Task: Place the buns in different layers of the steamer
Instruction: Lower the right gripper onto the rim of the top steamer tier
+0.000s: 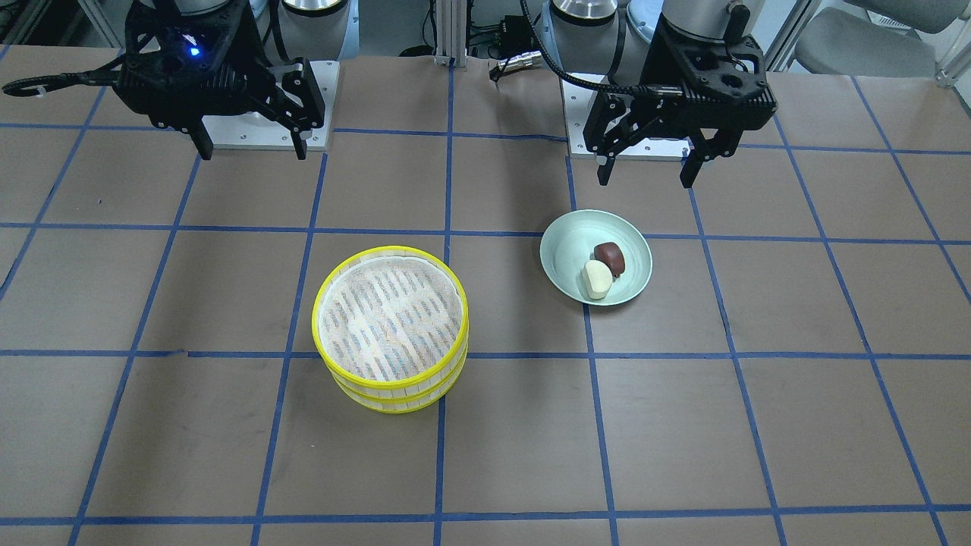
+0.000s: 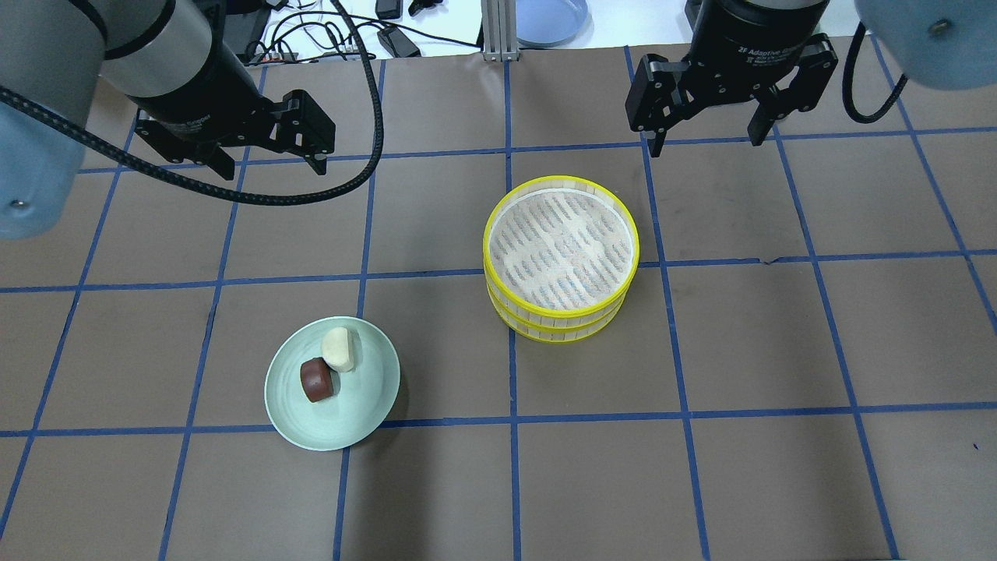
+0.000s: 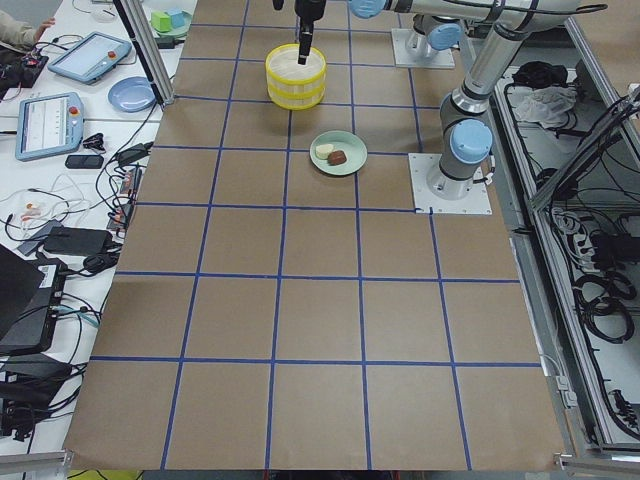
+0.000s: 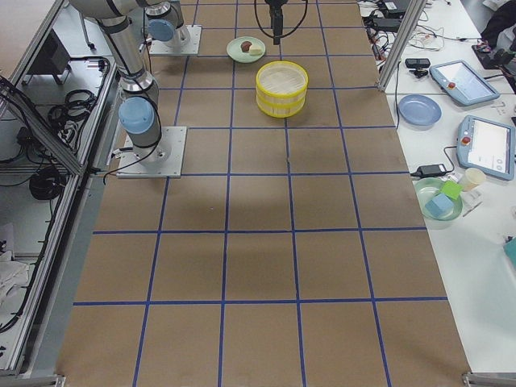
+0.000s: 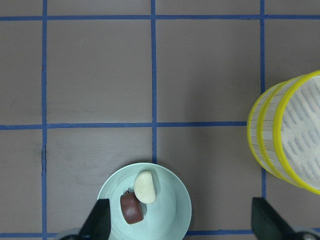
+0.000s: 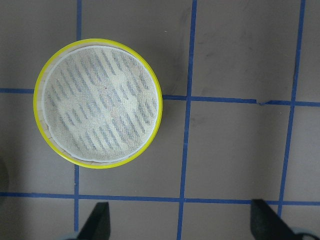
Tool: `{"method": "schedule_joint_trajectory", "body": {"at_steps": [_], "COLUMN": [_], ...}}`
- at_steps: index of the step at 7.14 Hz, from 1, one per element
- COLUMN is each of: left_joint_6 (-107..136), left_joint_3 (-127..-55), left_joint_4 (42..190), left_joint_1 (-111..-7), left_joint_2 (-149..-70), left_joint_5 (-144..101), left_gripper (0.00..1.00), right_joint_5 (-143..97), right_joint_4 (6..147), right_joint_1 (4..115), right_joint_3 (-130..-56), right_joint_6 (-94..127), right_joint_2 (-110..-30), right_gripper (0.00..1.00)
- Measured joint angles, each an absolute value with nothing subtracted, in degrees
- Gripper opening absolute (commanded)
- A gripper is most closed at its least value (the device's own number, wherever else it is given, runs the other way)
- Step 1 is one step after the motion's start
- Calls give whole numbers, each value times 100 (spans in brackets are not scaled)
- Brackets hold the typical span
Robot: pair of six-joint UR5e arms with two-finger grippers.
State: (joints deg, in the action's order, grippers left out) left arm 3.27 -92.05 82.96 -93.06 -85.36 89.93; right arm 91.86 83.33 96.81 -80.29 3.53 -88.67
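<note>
The steamer [image 2: 560, 259] stands as two stacked yellow-rimmed trays near the table's middle, its top liner bare; it also shows in the front view [image 1: 390, 327] and the right wrist view [image 6: 98, 103]. A cream-white bun [image 2: 339, 348] and a dark reddish-brown bun [image 2: 317, 379] lie side by side on a pale green plate [image 2: 366, 405], also seen in the left wrist view [image 5: 145, 187]. My left gripper [image 2: 269, 164] is open and empty, high above the table beyond the plate. My right gripper [image 2: 705, 144] is open and empty, beyond the steamer.
The brown table carries a blue tape grid. Arm base plates [image 1: 258, 129] sit at the robot's side. Off the table's far edge lie cables, tablets and a blue plate [image 2: 551, 19].
</note>
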Motion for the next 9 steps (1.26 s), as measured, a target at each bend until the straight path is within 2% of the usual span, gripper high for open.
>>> {"method": "schedule_joint_trajectory", "body": {"at_steps": [5, 7, 9], "left_joint_6": [295, 295, 291], "left_joint_3": [-9254, -9255, -9255], "left_joint_4": [8297, 8299, 8299], "left_joint_1": [-9283, -9286, -9283], "left_joint_2": [-8517, -8517, -8519], "left_joint_5": [9003, 8984, 8990], "left_gripper": [100, 100, 100], "right_joint_5": [9190, 9092, 9064], "right_joint_4": [8312, 8510, 9285], "right_joint_1": [9701, 9765, 9792], "right_joint_3": [-8053, -8426, -8976], "right_joint_6": [361, 436, 460], "right_joint_2": [-8868, -8858, -8678], "right_gripper": [100, 100, 100]}}
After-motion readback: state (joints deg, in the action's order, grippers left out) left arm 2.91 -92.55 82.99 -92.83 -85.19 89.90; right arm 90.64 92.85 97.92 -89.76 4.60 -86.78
